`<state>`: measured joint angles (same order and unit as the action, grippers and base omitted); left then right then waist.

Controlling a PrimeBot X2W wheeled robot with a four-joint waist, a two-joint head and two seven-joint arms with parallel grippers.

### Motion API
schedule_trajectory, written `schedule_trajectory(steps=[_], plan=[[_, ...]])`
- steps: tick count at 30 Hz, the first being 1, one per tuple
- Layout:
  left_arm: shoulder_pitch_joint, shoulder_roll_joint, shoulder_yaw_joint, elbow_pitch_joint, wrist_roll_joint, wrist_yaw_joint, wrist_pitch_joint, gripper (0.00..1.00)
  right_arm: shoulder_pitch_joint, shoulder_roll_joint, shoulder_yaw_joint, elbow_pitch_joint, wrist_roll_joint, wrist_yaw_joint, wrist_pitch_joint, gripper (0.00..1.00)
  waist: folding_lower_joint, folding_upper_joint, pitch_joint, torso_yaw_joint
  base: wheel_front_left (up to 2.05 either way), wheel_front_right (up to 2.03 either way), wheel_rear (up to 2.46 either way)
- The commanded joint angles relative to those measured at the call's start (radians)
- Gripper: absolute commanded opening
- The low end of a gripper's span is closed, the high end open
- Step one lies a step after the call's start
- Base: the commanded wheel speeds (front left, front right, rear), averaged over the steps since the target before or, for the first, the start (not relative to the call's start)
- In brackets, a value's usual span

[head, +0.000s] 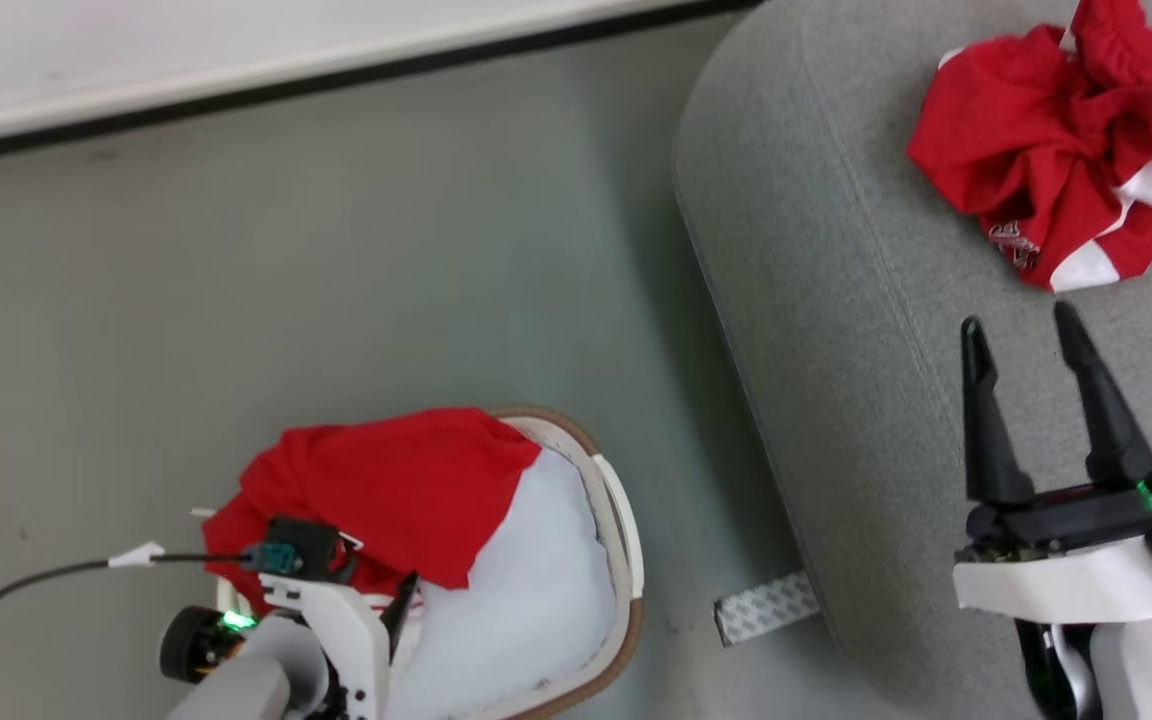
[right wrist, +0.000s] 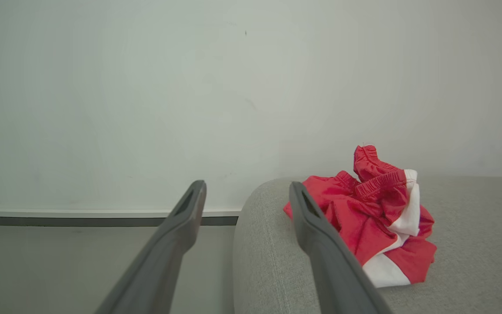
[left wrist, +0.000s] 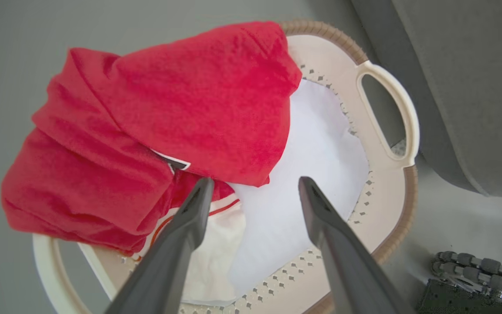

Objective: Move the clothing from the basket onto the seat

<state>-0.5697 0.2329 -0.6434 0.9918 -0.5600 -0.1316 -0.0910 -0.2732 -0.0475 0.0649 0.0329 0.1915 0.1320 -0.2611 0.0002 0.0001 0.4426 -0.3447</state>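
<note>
Red clothes wait in the basket

The red clothing [left wrist: 181, 109] is heaped over one side of the basket [left wrist: 390, 144], hanging past its rim; another red bundle [head: 1056, 150] lies on the grey seat [head: 836, 300]. The left gripper [left wrist: 255, 183] hangs above the basket, fingers wide, holding nothing. It should drop onto the thick red fold, not the white sheet [left wrist: 320, 144], and pinch deep. The right gripper [head: 1019, 318], near the bundle on the seat, is wide and empty too.

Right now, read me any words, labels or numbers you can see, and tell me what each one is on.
White print on the crumpled red and white fabric garment lying on the light grey upholstered seat: too small and blurred to read.
No other writing is legible.
</note>
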Motion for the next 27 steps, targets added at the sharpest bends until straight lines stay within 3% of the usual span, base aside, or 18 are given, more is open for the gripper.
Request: schedule_trajectory(steps=[1,19,27], plan=[[-0.017,0.011,-0.009,0.009,-0.004,0.001,0.005,1.0,-0.019,-0.002,-0.005,-0.008,0.013,-0.003,-0.002,1.0,-0.0002,-0.0001,0.052,-0.024,0.0,0.0,0.0],[-0.253,0.1,-0.375,0.206,0.211,0.001,0.132,1.0,-0.098,-0.001,-0.005,-0.107,0.103,-0.003,-0.002,1.0,-0.0002,-0.0001,0.288,-0.1,0.0,0.0,0.0],[-0.304,0.13,-0.484,0.259,0.322,0.034,0.123,1.0,-0.092,-0.001,0.004,-0.116,0.151,-0.003,-0.002,1.0,-0.0002,-0.0001,0.335,-0.15,0.0,0.0,0.0]])
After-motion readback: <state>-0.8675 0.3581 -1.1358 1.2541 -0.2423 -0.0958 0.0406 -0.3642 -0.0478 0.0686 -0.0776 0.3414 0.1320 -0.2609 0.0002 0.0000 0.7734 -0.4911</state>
